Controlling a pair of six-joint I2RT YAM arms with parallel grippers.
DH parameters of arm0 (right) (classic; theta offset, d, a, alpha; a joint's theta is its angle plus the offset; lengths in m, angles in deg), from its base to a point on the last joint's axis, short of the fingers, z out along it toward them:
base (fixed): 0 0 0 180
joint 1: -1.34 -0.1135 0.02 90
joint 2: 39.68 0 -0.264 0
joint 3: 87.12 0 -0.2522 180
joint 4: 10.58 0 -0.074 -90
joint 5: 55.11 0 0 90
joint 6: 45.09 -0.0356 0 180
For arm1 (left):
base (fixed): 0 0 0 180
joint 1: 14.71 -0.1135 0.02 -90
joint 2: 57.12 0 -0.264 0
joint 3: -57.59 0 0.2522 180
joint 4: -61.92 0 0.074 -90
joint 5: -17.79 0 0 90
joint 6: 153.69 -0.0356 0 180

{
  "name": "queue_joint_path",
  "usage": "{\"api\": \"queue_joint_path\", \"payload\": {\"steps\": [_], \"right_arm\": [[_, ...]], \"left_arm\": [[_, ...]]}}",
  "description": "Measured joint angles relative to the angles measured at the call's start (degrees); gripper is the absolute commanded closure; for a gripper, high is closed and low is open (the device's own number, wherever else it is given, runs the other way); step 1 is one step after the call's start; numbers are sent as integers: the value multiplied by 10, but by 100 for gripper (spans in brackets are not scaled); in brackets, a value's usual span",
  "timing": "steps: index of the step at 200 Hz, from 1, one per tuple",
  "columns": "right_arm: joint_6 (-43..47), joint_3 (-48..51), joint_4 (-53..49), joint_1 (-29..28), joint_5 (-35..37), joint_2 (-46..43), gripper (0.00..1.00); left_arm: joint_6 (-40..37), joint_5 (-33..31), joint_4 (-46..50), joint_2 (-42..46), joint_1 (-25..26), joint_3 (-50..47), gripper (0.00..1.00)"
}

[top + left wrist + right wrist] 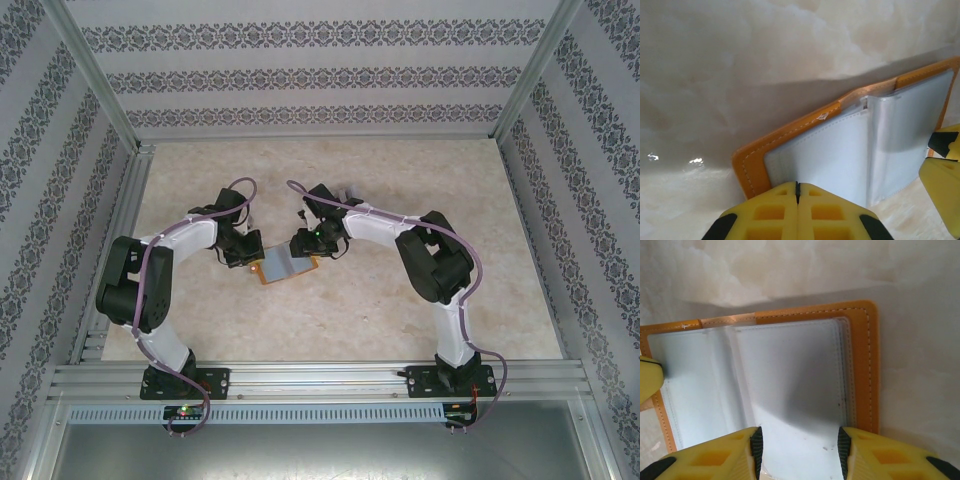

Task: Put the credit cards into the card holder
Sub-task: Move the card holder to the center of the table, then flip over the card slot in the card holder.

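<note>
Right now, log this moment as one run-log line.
card holder: open on table, pockets up | left gripper: shut at its edge | right gripper: open over pockets

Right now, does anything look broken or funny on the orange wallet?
The card holder has what looks like a tiny pale scuff on its orange rim near the fold. Nothing else stands out.

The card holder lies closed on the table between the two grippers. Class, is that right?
No: the card holder lies open, not closed. The right wrist view shows its clear pockets facing up inside the orange cover. The rest holds.
</note>
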Motion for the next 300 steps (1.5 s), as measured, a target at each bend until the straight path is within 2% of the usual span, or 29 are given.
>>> {"api": "queue_joint_path", "payload": {"steps": [138,153,170,202,243,265,285,300], "right_arm": [[0,-48,-2,-33,-6,32,53],[0,-48,-3,-33,-7,32,53],[0,-48,-3,-33,-8,32,53],[0,-46,-2,-33,-8,32,53],[0,-42,1,-29,-12,32,53],[0,-40,3,-29,-12,32,53],[0,-40,3,-29,-12,32,53],[0,-40,3,-29,-13,32,53]], "left_arm": [[0,-2,-19,-18,0,-10,100],[-1,-5,-17,-18,0,-9,84],[-6,-19,-1,-17,0,1,73],[-15,-46,28,19,-6,24,69],[-17,-60,37,58,-22,22,75],[-17,-60,38,55,-23,-5,82],[-14,-63,38,53,-23,-30,97],[-13,-66,40,53,-23,-42,100]]}}
